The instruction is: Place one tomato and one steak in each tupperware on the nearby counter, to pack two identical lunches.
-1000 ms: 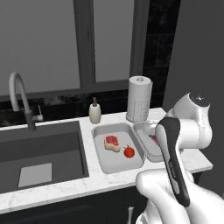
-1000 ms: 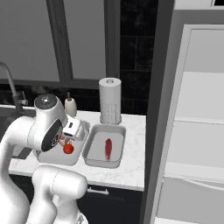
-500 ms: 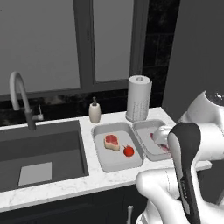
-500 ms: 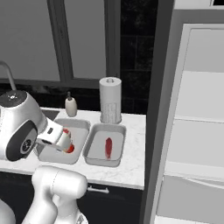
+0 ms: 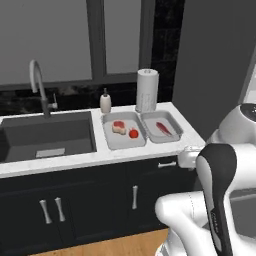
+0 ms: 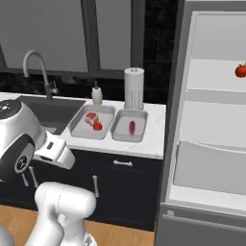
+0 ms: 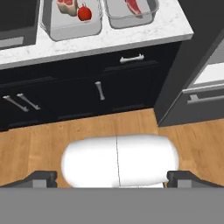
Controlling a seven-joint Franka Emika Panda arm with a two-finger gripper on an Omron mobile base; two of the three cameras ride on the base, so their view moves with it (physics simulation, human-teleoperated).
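Note:
On the white counter [image 5: 75,157] stand two clear tupperwares side by side. The left tupperware [image 5: 111,140] holds a steak [image 5: 118,127] and a tomato [image 5: 133,133]. In the right tupperware [image 5: 171,131] lies only a steak [image 5: 162,128]. Another tomato [image 6: 240,70] rests on an upper shelf of the open fridge [image 6: 211,144]. My gripper [image 7: 113,179] hangs well back from the counter over the wood floor, open, its fingertips [image 7: 41,178] wide apart and holding nothing. The hand view catches both tupperwares [image 7: 72,30] at its top edge.
A paper towel roll [image 5: 147,90] and a soap dispenser [image 5: 105,102] stand behind the containers. The sink [image 5: 47,137] with its faucet [image 5: 37,85] lies to the left. Dark cabinets with silver handles [image 7: 101,90] run below the counter.
The whole picture has shifted: the base has backed away from the counter and the open fridge shows more fully in the right view. The arm has drawn back with it, empty.

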